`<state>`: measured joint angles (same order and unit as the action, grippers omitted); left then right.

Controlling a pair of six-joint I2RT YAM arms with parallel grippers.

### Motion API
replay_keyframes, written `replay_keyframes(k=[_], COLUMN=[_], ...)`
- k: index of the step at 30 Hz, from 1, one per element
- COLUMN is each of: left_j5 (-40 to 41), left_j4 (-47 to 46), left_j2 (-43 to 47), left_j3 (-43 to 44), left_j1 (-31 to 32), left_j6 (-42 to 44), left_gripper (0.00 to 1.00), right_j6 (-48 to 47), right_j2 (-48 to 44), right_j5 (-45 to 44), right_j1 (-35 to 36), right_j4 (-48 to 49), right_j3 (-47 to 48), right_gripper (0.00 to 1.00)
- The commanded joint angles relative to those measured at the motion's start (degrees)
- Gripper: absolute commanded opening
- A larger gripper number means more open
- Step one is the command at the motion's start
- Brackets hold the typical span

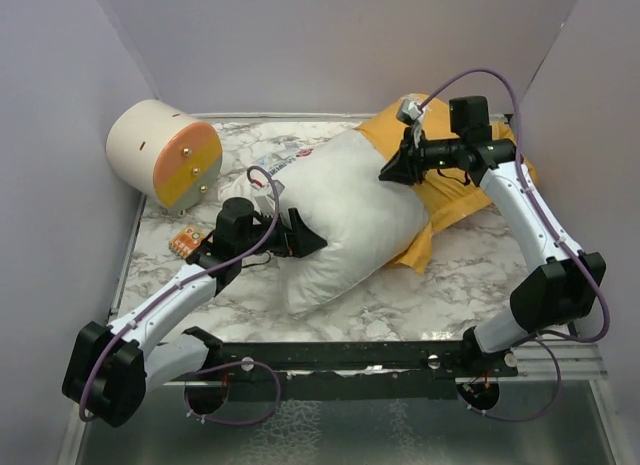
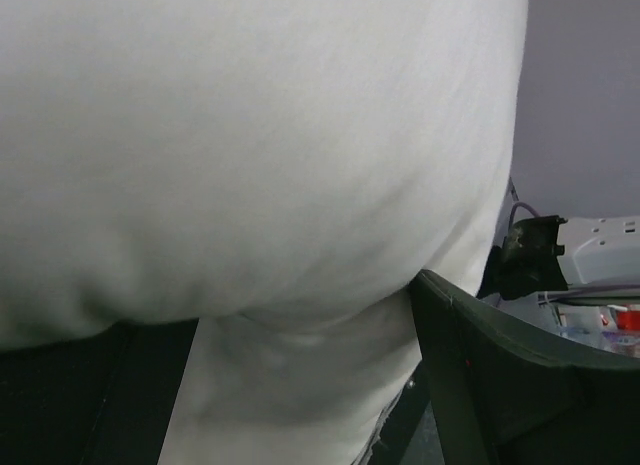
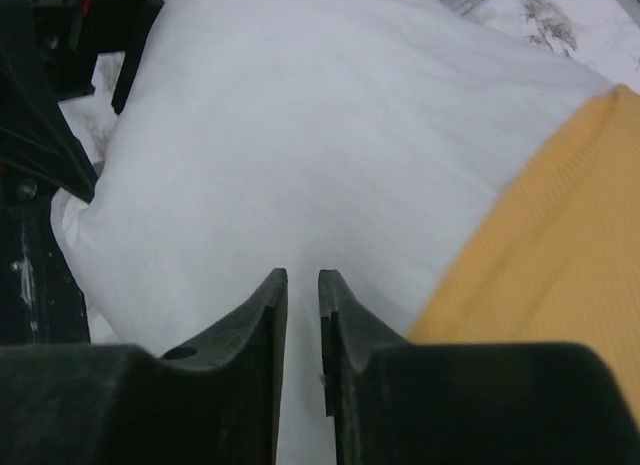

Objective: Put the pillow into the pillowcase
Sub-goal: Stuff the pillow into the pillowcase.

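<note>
Plump white pillow is being gripped at 8 o'clock by left tool; right tool, narrowed to a slit, is being held beside ribbed orange pillowcase.

Overhead view; both wrists seemingly near pillow

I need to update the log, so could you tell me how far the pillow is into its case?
Done: one end of the pillow seems tucked into the orange pillowcase mouth. In hand: the left gripper clamps the pillow's free end; the right gripper sits at the mouth, jaws nearly closed. Left: most of the pillow is outside.
</note>
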<state>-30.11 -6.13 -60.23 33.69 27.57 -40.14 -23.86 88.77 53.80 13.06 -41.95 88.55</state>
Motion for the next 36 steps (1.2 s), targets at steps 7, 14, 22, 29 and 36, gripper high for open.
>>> replay_keyframes(k=[7, 14, 22, 29, 36], left_j5=[5.47, 4.72, 10.86, 25.82, 38.54], left_j4=[12.32, 14.34, 19.13, 28.65, 31.2], left_j2=[5.89, 6.07, -1.34, -11.58, -22.58], left_j3=[4.5, 11.31, 23.41, 34.8, 43.13], left_j1=[1.71, 1.69, 7.98, 16.49, 24.58], left_j6=[9.91, 11.05, 16.47, 26.59, 31.68], left_gripper=[0.88, 0.88, 0.86, 0.84, 0.86], right_j6=[-1.5, 3.82, 1.66, -3.37, -2.19], right_j2=[-16.11, -22.48, -24.3, -23.68, -21.65], right_j5=[4.21, 14.85, 8.93, -0.41, -12.09], right_j1=[-4.16, -17.24, -18.33, -18.33, -18.33], right_j4=[3.46, 10.89, 7.28, 3.63, 8.06], right_j3=[-12.26, -21.13, -23.38, -25.94, -29.99], right_gripper=[0.69, 0.7, 0.69, 0.63, 0.49])
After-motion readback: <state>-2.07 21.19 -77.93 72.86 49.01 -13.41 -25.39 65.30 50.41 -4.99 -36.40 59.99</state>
